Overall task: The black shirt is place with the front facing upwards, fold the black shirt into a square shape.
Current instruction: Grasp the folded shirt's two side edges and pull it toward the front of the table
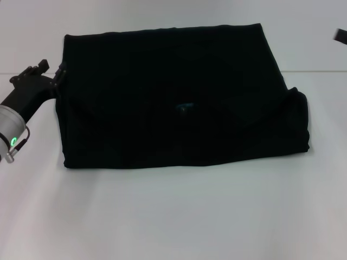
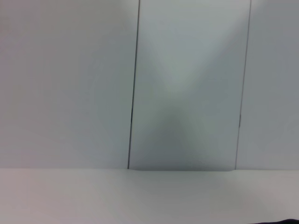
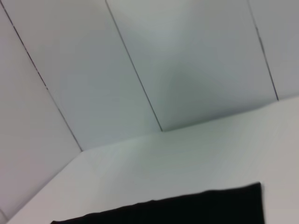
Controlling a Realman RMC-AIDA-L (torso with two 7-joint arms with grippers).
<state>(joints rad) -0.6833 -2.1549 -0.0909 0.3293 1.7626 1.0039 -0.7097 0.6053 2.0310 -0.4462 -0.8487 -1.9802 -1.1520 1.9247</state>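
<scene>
White table (image 1: 173, 216) runs bare nearest; beyond it the black shirt (image 1: 179, 97) lies folded into a rough rectangle at the centre. At its left edge sits the left gripper (image 1: 58, 76), raised clear of the cloth.

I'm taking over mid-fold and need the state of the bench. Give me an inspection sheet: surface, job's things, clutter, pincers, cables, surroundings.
Surface: white table, bare around the cloth.
Job's things: black shirt lies flat, folded into a rough rectangle; its right side bulges past the upper layer. A small blue label shows near the middle; no chest print in view.
Clutter: nothing seen.
Pincers: left pincer is at the shirt's left edge, upper corner; raised clear of the cloth. Right pincer: only a dark tip at the head view's right edge.
Cables: a short black one on the left arm.
Surroundings: pale wall panels with dark seams behind the table.
</scene>
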